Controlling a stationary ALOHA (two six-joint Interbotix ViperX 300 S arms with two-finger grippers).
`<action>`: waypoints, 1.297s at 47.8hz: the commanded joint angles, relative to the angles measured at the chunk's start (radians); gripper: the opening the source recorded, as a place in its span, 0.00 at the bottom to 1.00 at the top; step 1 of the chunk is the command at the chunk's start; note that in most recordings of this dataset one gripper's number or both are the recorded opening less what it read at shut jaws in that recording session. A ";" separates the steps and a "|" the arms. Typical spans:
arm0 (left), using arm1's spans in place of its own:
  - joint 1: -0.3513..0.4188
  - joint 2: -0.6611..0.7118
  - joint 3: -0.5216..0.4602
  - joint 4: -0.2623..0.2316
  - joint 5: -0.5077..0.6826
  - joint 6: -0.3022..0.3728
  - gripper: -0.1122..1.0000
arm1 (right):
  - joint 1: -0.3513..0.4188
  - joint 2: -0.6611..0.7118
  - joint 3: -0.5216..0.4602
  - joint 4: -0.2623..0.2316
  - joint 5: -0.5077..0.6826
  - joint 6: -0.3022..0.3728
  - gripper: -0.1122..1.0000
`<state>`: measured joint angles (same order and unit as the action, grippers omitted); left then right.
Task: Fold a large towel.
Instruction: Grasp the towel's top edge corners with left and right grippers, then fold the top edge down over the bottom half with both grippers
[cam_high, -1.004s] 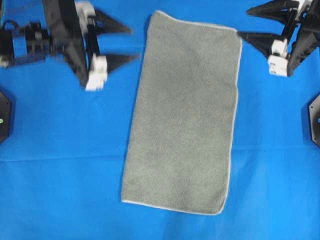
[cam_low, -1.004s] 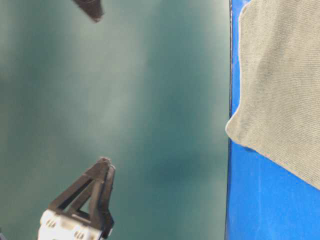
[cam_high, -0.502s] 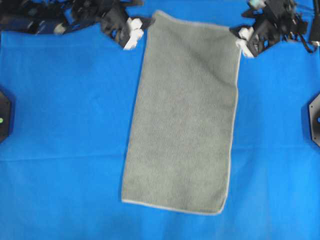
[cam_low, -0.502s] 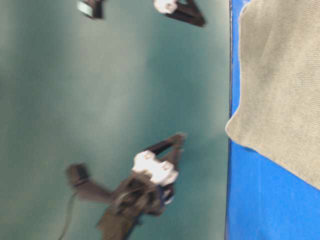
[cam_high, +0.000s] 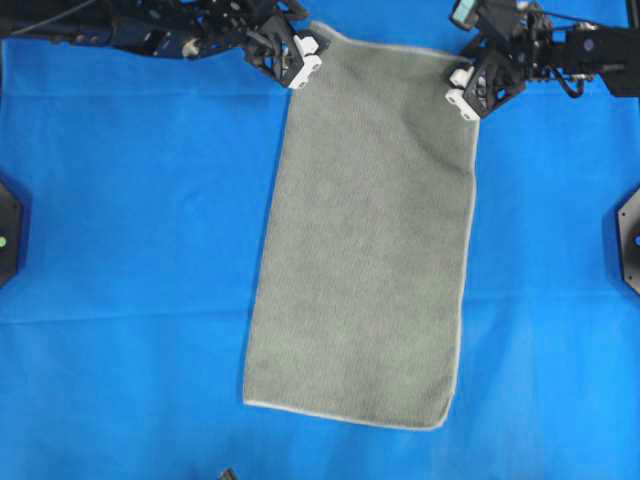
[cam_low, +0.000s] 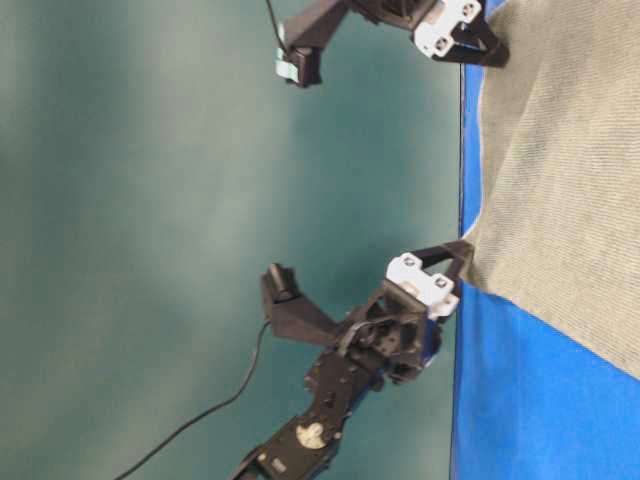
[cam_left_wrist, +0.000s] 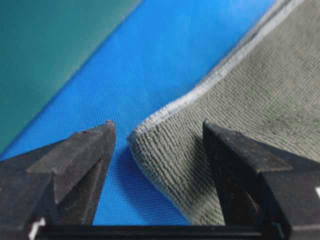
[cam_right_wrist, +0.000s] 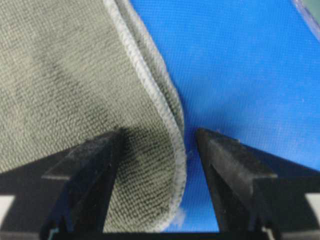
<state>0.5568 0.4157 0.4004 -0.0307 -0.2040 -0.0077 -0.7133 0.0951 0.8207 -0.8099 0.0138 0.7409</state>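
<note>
The grey-green terry towel (cam_high: 365, 240) lies flat on the blue-covered desk (cam_high: 130, 250). Both grippers, left (cam_left_wrist: 157, 137) and right (cam_right_wrist: 157, 137), straddle its far corners, fingers spread, nothing grasped. Pinch each corner's border fully before lifting evenly.

Both arms reach in from the far edge, stretched low and pointing toward each other's side. The left tool (cam_high: 300, 62) has its jaws spread — one black finger (cam_left_wrist: 82, 165) on each side of a gap. The right tool (cam_high: 467, 88) is likewise spread wide, its fingers (cam_right_wrist: 87, 172) angled downward.
</note>
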 joint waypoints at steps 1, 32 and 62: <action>0.000 0.005 -0.032 0.002 0.000 0.003 0.68 | -0.008 0.012 -0.031 -0.015 -0.008 -0.002 0.67; 0.006 -0.075 -0.048 0.002 0.091 0.058 0.14 | -0.014 -0.052 -0.028 -0.052 0.057 0.005 0.14; -0.109 -0.414 0.126 0.002 0.087 0.107 0.14 | 0.198 -0.457 0.054 -0.023 0.207 0.014 0.14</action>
<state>0.4863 0.0798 0.4924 -0.0307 -0.1043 0.0982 -0.5829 -0.2899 0.8544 -0.8468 0.2056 0.7532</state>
